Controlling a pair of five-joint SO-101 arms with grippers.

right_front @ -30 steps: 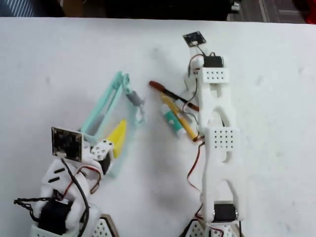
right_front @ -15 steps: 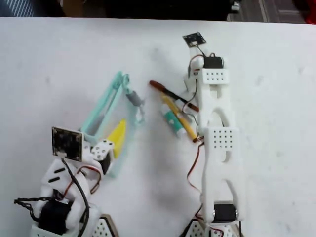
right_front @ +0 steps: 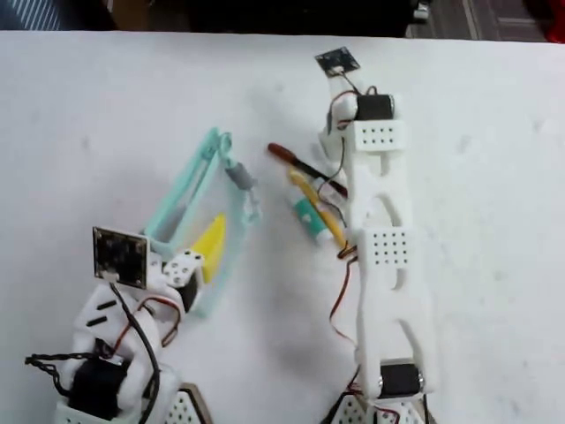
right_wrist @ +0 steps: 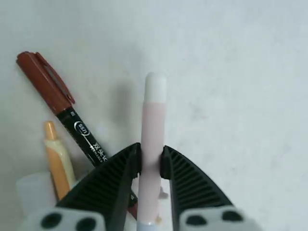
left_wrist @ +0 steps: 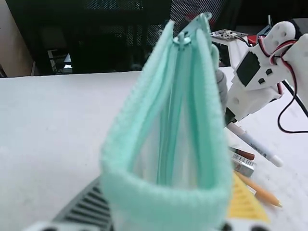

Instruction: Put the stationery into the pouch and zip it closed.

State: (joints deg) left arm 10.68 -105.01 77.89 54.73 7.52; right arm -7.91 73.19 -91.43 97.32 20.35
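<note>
My right gripper (right_wrist: 150, 155) is clamped on a white pen (right_wrist: 154, 110). The pen sticks out past the fingertips over the bare table (right_wrist: 240, 72), and I cannot tell whether its tip touches. Just beside the pen lie a brown-capped marker (right_wrist: 45, 82) and an orange pencil (right_wrist: 57, 156). From the high view these two sit near the middle of the table, close against the right arm. A teal-labelled stick (right_front: 309, 215) lies just beside the pencil.

My left gripper (right_front: 201, 243) is closed on the near end of the pouch (right_front: 190, 199), with the yellow jaw pressed to one side of it. The pouch runs slantwise away from that arm, near the stationery but apart from it. In the left wrist view it stands on edge with its zip undone and the mouth gaping. The slider (left_wrist: 183, 40) sits at the far end
</note>
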